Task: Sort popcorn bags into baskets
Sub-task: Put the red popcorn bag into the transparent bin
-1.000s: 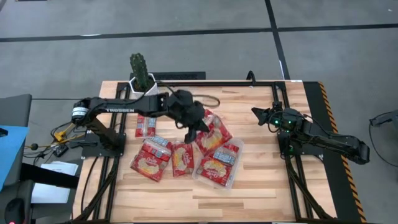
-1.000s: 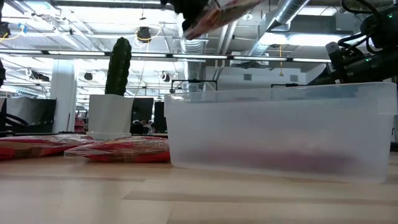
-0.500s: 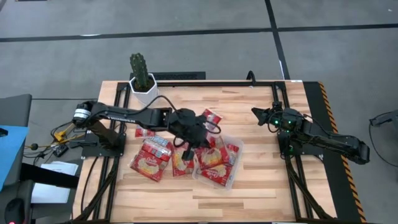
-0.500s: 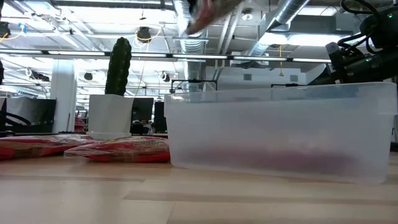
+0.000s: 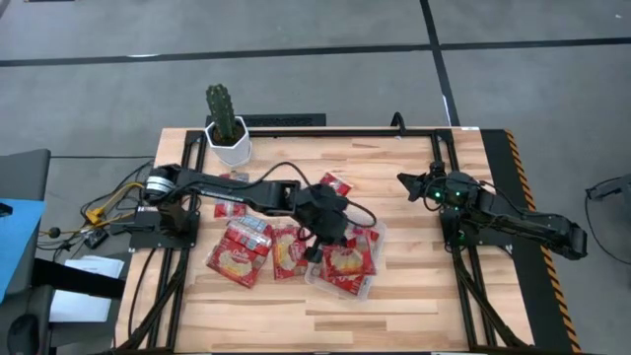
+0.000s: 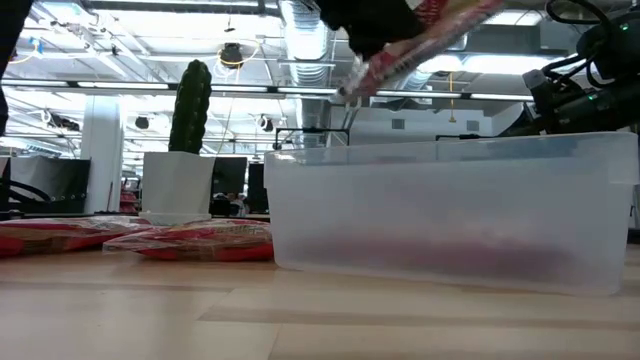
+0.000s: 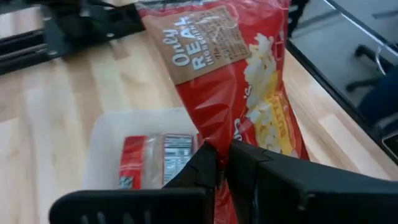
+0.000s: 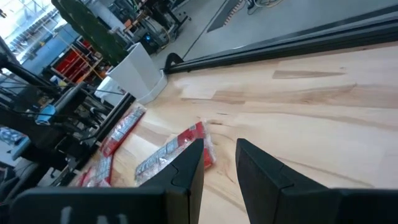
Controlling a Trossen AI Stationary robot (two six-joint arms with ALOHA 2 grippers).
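Observation:
My left gripper [image 5: 328, 235] is shut on a large red popcorn bag [image 5: 347, 260] with a yellow-cream picture, above the clear plastic basket [image 5: 379, 237]. In the low view this bag [image 6: 420, 42] slants over the basket [image 6: 450, 200]. A small red packet [image 7: 155, 163] lies flat on the basket's floor. More red packets [image 5: 240, 251] lie flat on the table to the basket's left, and a small one [image 5: 335, 183] lies beyond its far side. My right gripper [image 5: 409, 182] is open, waiting near the table's right side, touching nothing. My left gripper pinches the large popcorn bag by one end edge [image 7: 219, 146] between its two fingers [image 7: 205, 165], coming from above and slanting down. The bag is lifted clear and runs on past the fingertips, tilted above the basket, touching neither it nor the table.
A white pot with a green cactus [image 5: 226, 128] stands at the table's far left corner. Black frame rails [image 5: 463, 266] run along the left and right sides. Bare wood lies at the near edge and between the basket and the right arm.
My left gripper, still shut on the large bag, has moved toward the table's near edge and to the right, from beside the basket's far left corner to above it. The bag has travelled with it and hangs lower, over the basket.

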